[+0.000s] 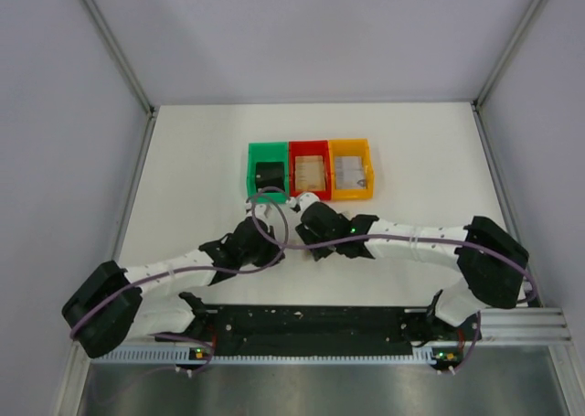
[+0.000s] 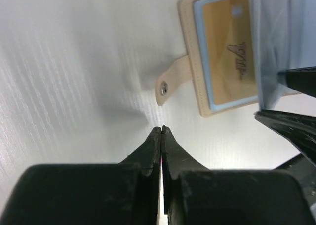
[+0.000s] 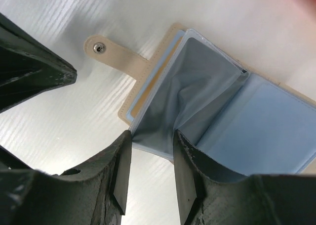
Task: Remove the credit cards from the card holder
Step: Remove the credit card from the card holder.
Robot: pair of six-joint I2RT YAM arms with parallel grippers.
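The card holder lies open on the white table, tan outside and light blue inside, its snap strap pointing left. A gold credit card sits in its left panel. A translucent blue sleeve is lifted and creased above that card. My right gripper has its jaws partly closed across the sleeve's lower edge, both tips touching it. My left gripper is shut and empty, its tip above the table just short of the strap. In the top view both grippers meet below the bins and hide the holder.
Green, red and orange bins stand in a row just beyond the grippers, with things inside them. The two grippers' fingers are very close together; a left finger shows in the right wrist view.
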